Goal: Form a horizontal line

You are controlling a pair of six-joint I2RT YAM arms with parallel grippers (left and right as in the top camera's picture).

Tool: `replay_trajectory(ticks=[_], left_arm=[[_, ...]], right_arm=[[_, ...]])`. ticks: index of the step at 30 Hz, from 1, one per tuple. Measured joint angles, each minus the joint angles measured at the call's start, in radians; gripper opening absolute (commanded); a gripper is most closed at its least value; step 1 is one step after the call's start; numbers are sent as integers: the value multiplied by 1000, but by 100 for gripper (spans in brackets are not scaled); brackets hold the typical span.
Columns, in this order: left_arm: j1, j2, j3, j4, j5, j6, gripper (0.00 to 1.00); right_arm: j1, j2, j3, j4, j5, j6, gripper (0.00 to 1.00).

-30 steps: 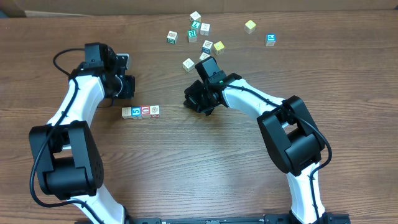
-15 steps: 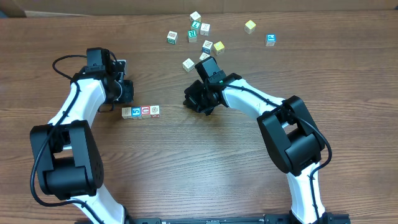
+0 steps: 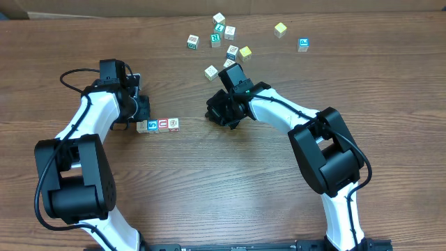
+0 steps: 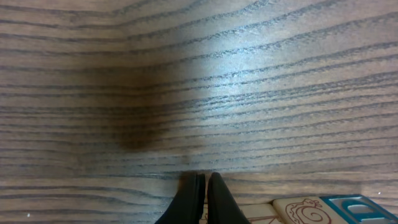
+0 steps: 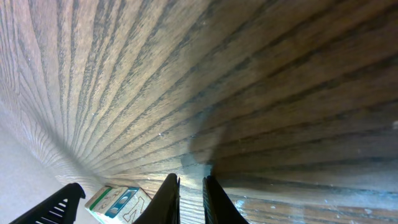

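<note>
Horizontal line [image 3: 158, 125] beside closed left fingers [image 4: 219, 200]

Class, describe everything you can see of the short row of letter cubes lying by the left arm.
The row is four small pale wooden cubes set edge to edge in a straight left-to-right line, flat on the wooden table. From the left, the top faces look plain pale, blue-marked, red-marked and tan. The shut left end effector sits just beyond its left end; whether they touch cannot be judged.
</note>
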Motion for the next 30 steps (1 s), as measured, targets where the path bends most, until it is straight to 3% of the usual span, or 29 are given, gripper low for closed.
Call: replay_trajectory(ticks=[30], left_arm=[[0,0,0,-34,0,-10,4]], right_arm=[[0,0,0,4,0,0,13]])
